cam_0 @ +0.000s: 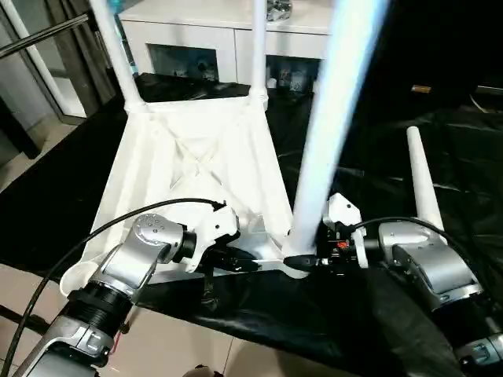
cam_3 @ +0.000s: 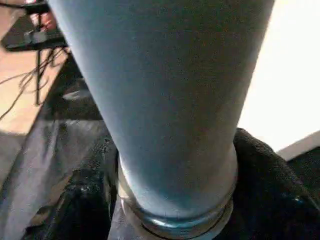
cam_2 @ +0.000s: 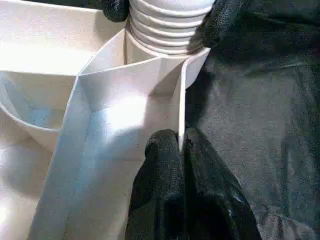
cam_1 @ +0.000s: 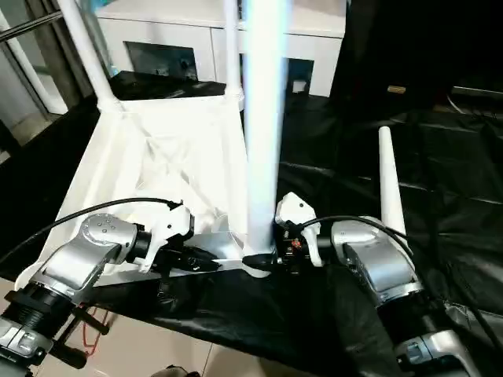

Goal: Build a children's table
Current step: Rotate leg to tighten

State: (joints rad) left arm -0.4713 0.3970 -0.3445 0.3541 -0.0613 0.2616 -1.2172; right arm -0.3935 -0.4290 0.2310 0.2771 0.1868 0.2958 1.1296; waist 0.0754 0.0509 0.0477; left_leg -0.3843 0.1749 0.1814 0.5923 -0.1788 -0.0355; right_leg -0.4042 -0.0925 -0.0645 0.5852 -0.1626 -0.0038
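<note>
Tabletop lies upside down on black sheet. Left pincer pinches its rim; right pincer clasps the near leg at its socket. Cross-threading risk if the leg tilts.

A black sheet covers the floor's middle, crumpled and glossy. Behind it stands a white cabinet with glass doors. Pale floor tiles show at the near edge, and a grey curtain hangs far left.
</note>
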